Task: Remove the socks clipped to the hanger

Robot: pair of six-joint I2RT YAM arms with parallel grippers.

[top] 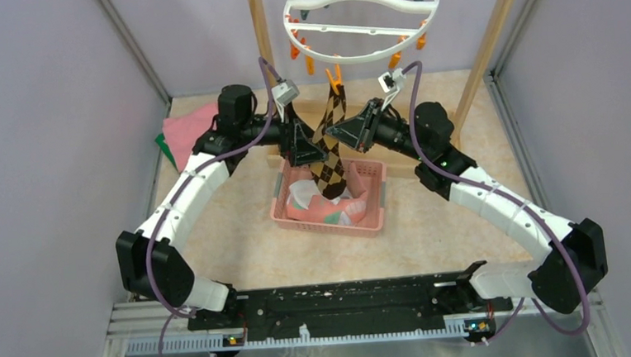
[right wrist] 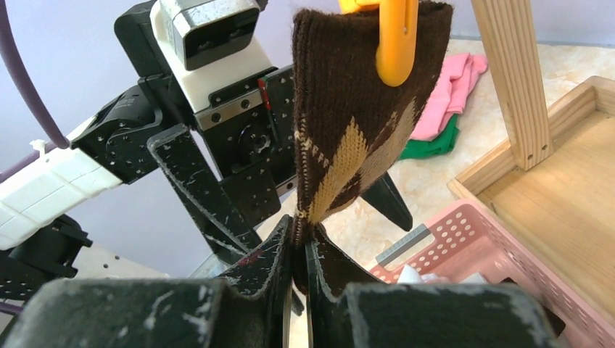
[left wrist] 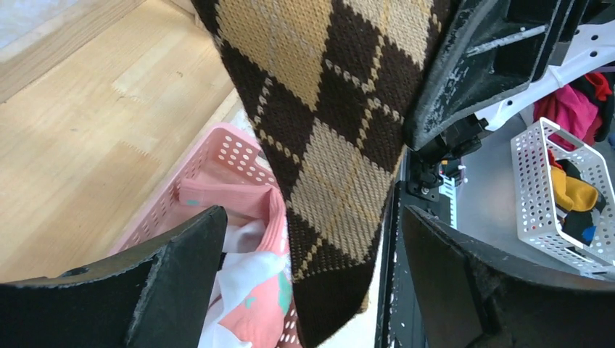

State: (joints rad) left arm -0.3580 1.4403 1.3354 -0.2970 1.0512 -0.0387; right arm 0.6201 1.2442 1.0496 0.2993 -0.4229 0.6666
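argyle sock [right wrist: 348,130] hangs vertical from orange clip [right wrist: 395,43], top centre; my right gripper [right wrist: 299,250] pinches its side edge; left gripper [left wrist: 312,232] gapes alongside.

1. argyle sock [top: 330,140] hangs between left gripper's [left wrist: 312,217] wide-apart fingers, blocking that gap;
2. right gripper [right wrist: 299,235] pinched on sock's edge, crowding its right side;
3. pink basket [top: 323,223] directly under; wooden posts [top: 498,31] flank; bare table [top: 242,257] in front of basket.
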